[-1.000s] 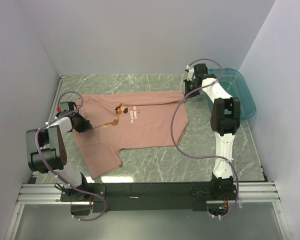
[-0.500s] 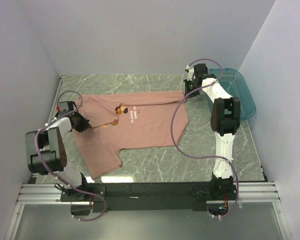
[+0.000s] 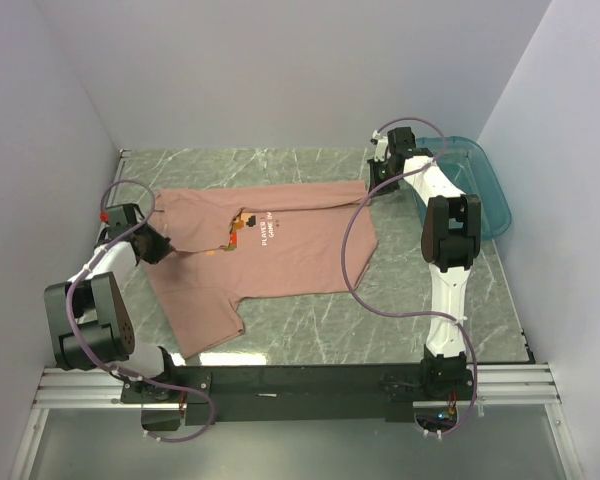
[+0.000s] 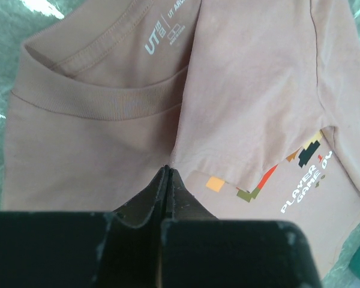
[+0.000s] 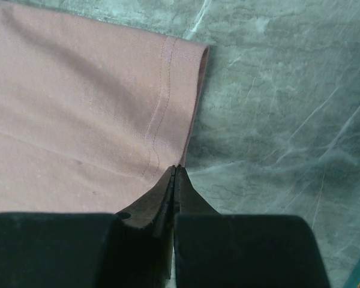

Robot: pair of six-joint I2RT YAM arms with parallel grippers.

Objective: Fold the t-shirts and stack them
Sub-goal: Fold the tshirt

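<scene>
The dusty salmon-pink short-sleeved cotton t-shirt (image 3: 280,255) lies spread across the middle of the green marble-patterned desk (image 3: 320,325). Its collar is toward the left arm and its hem toward the right. Its far long side is already turned in, and that flap covers part of the collar and part of the pixel print. The near sleeve sticks out flat toward the arm bases. We see only this one t-shirt, so nothing is stacked yet.

The left gripper (image 4: 168,171) sits low on the cloth just below the collar. Its jaws are pressed together on the edge of the turned-in flap, beside the first coloured squares of the print. The right gripper (image 5: 176,168) is at the far hem corner. Its jaws are also together, and their tips meet right on the stitched hem edge, so we read it as pinching that corner, though little cloth shows between them.

We judge the lengthwise folding to be in hand, with both ends of one long fold line gripped.

The next move seems to call for both arms to let go of the cloth. The near side and its sleeve are not yet folded in.

The teal plastic tub (image 3: 492,190) stands at the far right, apart from the t-shirt. It looks empty.
</scene>
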